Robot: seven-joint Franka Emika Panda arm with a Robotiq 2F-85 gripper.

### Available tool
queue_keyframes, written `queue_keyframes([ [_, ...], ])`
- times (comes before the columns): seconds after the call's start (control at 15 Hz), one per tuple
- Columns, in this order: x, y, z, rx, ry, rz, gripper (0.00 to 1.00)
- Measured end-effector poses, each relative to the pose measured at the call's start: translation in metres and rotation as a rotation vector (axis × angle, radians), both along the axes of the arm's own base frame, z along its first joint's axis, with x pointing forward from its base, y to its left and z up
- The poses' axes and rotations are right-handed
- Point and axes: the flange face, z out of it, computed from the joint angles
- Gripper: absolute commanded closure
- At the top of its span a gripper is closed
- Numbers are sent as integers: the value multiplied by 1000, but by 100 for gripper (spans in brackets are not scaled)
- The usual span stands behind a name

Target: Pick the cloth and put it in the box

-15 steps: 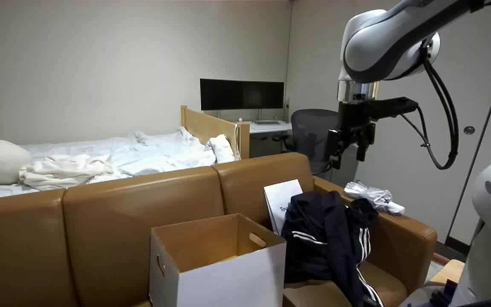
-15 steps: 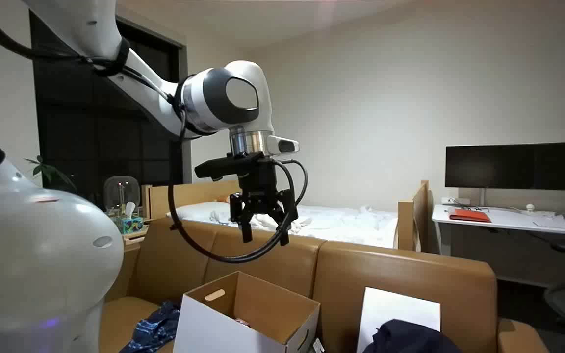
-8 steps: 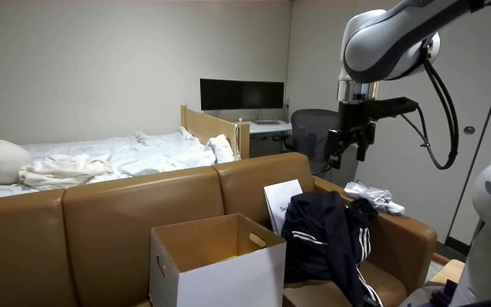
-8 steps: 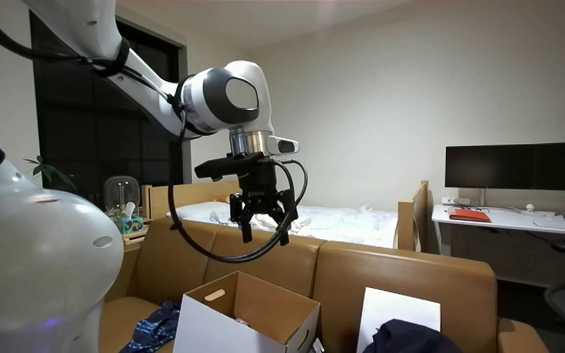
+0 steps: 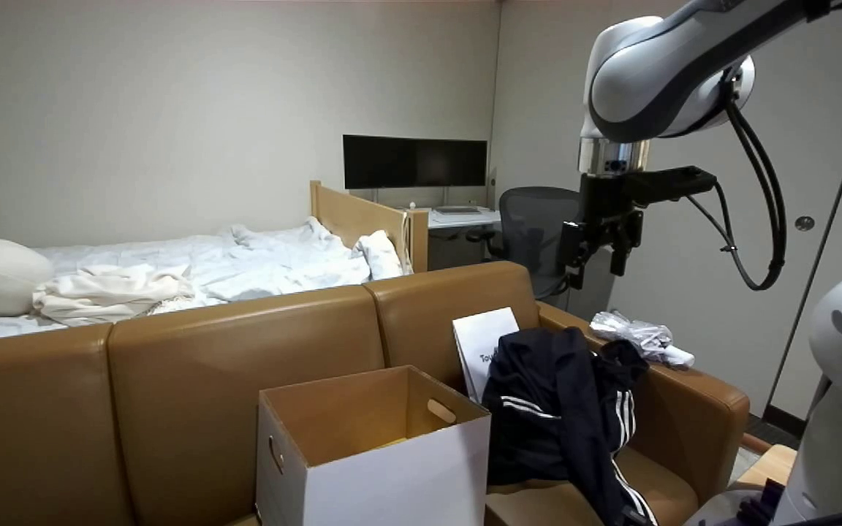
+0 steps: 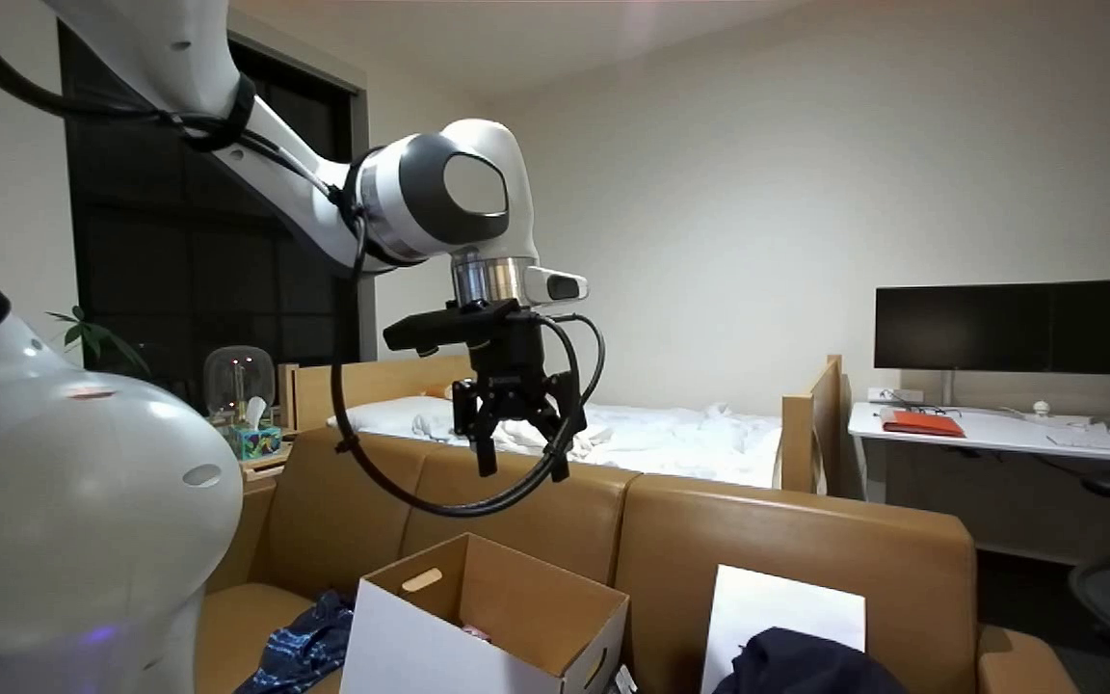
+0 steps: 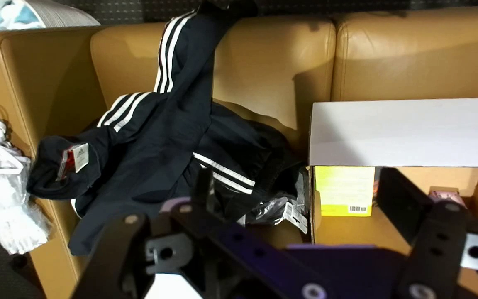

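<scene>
On the sofa [image 5: 245, 336], outside the box [image 5: 399, 482], your dark cloth [image 7: 147, 158] with white stripes lies crumpled; one length reaches over the seat's front edge, labelled end up on the armrest [image 5: 706, 391]; a blue patterned cloth [image 6: 304, 641] lies on the opposite side of the box, can't tell which one your task means; your gripper [image 6: 523, 467] hangs well above sofa and box in both exterior views, jaws apart; in your wrist view, clear packaging [image 7: 273, 207] with a tag [image 7: 295, 216] shows between dark cloth and box; box is open-topped, yellow packet [image 7: 342, 187] inside, plus a small pinkish item [image 7: 444, 193] partly hidden by your gripper; white panel [image 6: 772, 602] leans on the sofa back behind the dark cloth; plastic-wrapped bundle [image 5: 644, 337] sits on the same armrest; further out, you have a bed [image 5: 245, 256] behind the sofa, a black screen [image 5: 415, 162], an office chair [image 5: 538, 219], and a worktop [image 6: 1008, 436] with a red folder [image 6: 921, 422].
</scene>
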Motion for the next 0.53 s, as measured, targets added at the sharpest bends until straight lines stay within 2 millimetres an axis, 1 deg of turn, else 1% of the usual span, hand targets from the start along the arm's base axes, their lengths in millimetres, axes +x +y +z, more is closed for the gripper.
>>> queue_keyframes([
  [0.13,7,-2,0,1,-46,2,0],
  [0.27,20,-7,-5,4,-109,-1,0],
  [0.4,35,-16,-15,0,-176,-8,0],
  [0.53,49,-32,-30,-27,-241,-29,0],
])
